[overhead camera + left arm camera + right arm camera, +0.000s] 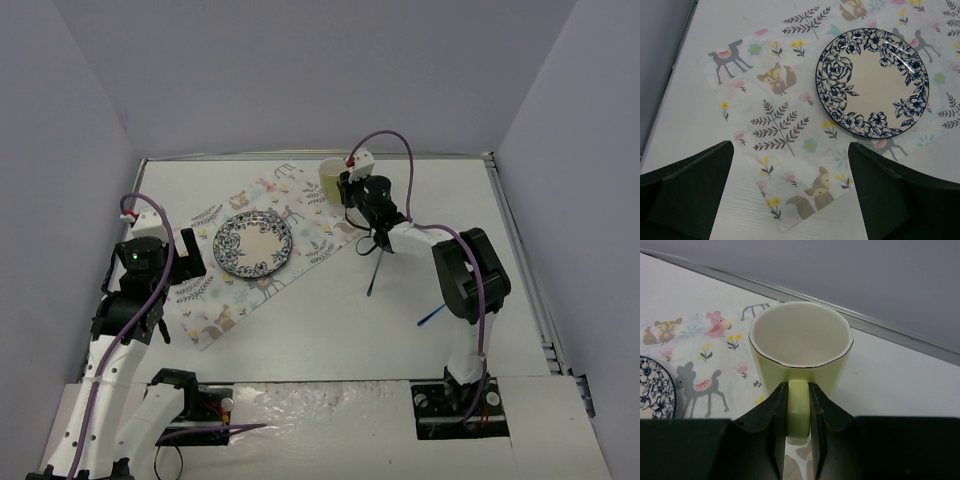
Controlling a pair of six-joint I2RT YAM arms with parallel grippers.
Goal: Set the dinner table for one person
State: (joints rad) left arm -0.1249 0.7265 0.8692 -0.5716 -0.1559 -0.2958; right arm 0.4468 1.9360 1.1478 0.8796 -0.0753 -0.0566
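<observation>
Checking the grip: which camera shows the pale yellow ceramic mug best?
The right wrist view: the pale yellow ceramic mug stands mid-frame, its handle pinched by the right end effector. The top view shows it small and far away; the left wrist view misses it.

Plain lavender-grey walls point(300, 70) are enclosing the white, metal-rimmed desk point(300, 340) on three sides, and soft, even light is falling across them and the desktop.

The right claw point(798, 392) hides the bottom of the mug point(800, 335); the plate point(655, 387) is cropped.
</observation>
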